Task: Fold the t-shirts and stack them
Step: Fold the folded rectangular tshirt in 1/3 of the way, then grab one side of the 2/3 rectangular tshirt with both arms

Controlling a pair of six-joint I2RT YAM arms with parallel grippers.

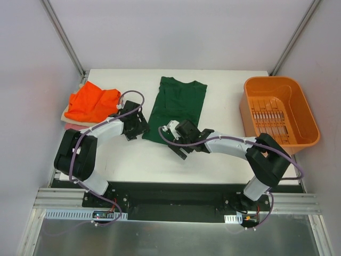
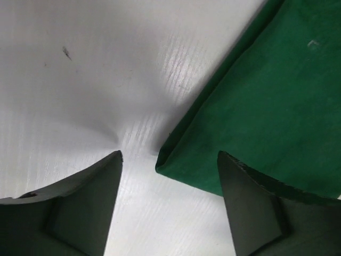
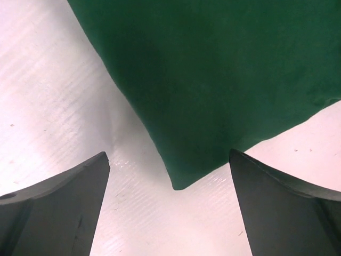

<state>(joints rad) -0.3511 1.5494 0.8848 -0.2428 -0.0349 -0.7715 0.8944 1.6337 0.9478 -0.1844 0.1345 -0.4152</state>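
A dark green t-shirt [image 1: 178,104] lies flat on the white table [image 1: 224,154], folded into a long strip, neck end far. My left gripper [image 1: 143,128] is open at its near left corner; in the left wrist view that corner [image 2: 176,160] lies between the open fingers of the gripper [image 2: 169,156]. My right gripper [image 1: 171,140] is open at the near right corner, and in the right wrist view the corner [image 3: 184,176] sits between the spread fingers of the gripper [image 3: 168,154]. A bright orange t-shirt [image 1: 93,101] lies crumpled on pale cream and pink cloth [image 1: 72,121] at the far left.
An orange plastic basket [image 1: 279,112] stands at the right edge of the table. White walls close in the back and sides. The arm bases sit on a black plate at the near edge.
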